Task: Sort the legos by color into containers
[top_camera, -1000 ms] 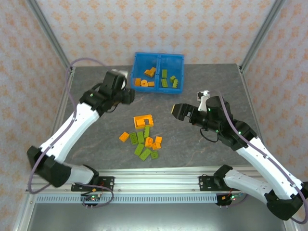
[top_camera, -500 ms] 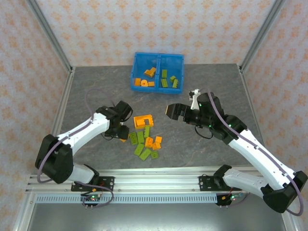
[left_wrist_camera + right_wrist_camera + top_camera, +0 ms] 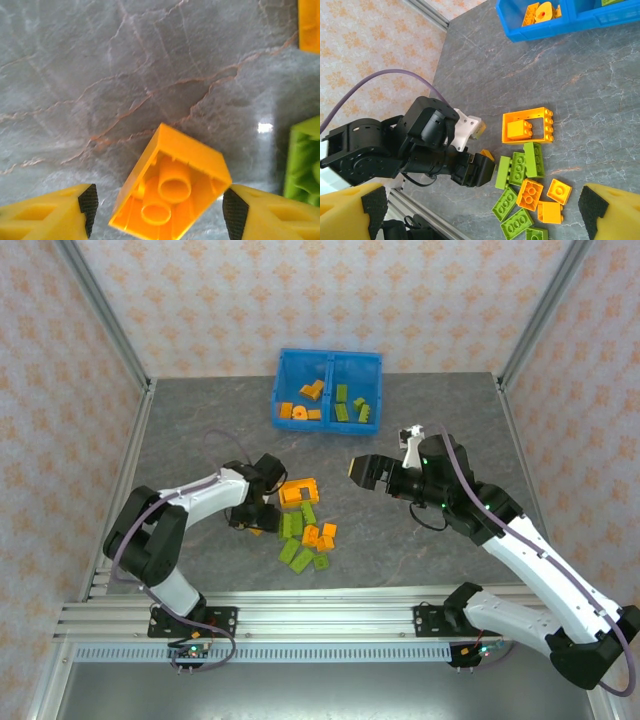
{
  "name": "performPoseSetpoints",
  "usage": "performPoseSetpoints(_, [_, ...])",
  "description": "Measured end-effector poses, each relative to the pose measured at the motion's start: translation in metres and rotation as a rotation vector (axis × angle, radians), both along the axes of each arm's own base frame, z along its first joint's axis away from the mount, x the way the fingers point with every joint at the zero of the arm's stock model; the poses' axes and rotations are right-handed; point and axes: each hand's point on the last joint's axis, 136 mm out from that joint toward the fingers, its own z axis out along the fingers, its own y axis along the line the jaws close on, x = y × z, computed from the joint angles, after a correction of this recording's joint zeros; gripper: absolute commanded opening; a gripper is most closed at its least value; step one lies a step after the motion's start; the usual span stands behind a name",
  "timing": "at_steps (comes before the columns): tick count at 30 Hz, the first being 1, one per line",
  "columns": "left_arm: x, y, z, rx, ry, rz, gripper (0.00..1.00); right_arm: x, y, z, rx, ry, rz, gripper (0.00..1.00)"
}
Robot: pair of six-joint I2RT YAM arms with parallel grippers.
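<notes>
Left arm, change: a second ago my left pincer (image 3: 252,521) was up beside the blue bin (image 3: 329,352). It has since swung back and down to the left edge of the loose pile, low over the table (image 3: 100,75).
Left pincer, state: the fingers are spread wide, one on either side of a single orange brick (image 3: 172,192). As far as I can see, neither pad touches it yet.
Orange brick: it lies underside up on the grey stone-look surface with its tubes showing, skewed to my fingers. A lime green brick (image 3: 305,165) sits just beside it.
Right pincer, change: my right pincer (image 3: 362,472) has drifted a little toward the pile and hangs above the table to its right. Its fingers are apart, with nothing between them.
Meaning for the task: I judge that a trip to the bin is over and the next pick is starting. This brick belongs in the left compartment.
Bin contents: the left compartment holds orange pieces (image 3: 296,412) and the right compartment holds green pieces (image 3: 352,408), so the colours are kept apart so far.
Still loose: the hollow orange square (image 3: 527,126) has a small brick inside its frame. A cluster of mixed bricks (image 3: 530,192) lies just below it.
Next move: I need to close squarely, because the skew could make the brick twist or pop out.
Writing: none that I can read. I see no brand or label on the bricks, the bin or the arms.
</notes>
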Motion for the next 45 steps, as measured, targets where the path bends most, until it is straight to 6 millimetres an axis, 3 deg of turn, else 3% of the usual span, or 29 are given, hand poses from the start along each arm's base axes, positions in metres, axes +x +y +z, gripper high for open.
performPoseSetpoints(7, [0.003,-0.01,-0.009,-0.037,0.011,0.014,0.39,0.001,-0.003,-0.003,-0.011,0.007,-0.015,0.99])
performPoseSetpoints(14, [0.01,-0.016,0.003,-0.073,-0.039,0.035,0.28,0.002,-0.004,-0.003,-0.014,0.005,-0.024,0.99])
performPoseSetpoints(17, [0.032,-0.027,0.039,-0.136,-0.153,0.042,0.26,0.002,-0.004,-0.003,-0.011,0.007,-0.029,0.99])
performPoseSetpoints(22, [0.097,-0.057,0.143,-0.275,-0.448,0.035,0.25,0.002,-0.006,0.0,-0.001,0.005,-0.041,0.99])
performPoseSetpoints(25, [0.136,-0.071,0.192,-0.304,-0.581,0.035,0.25,0.001,-0.009,0.006,0.015,-0.006,-0.053,0.99])
performPoseSetpoints(29, [0.19,-0.087,0.223,-0.297,-0.686,0.03,0.24,-0.002,-0.014,0.014,0.035,-0.026,-0.075,1.0])
performPoseSetpoints(33, [0.248,-0.097,0.216,-0.275,-0.719,0.045,0.23,-0.006,-0.021,0.023,0.057,-0.047,-0.093,0.99])
performPoseSetpoints(38, [0.323,-0.089,0.179,-0.237,-0.718,0.117,0.24,-0.01,-0.03,0.029,0.07,-0.064,-0.125,0.99])
performPoseSetpoints(41, [0.357,-0.076,0.15,-0.225,-0.706,0.166,0.25,-0.012,-0.033,0.03,0.075,-0.064,-0.134,0.99])
performPoseSetpoints(45, [0.384,-0.064,0.112,-0.247,-0.68,0.202,0.29,-0.013,-0.034,0.027,0.069,-0.052,-0.139,0.99])
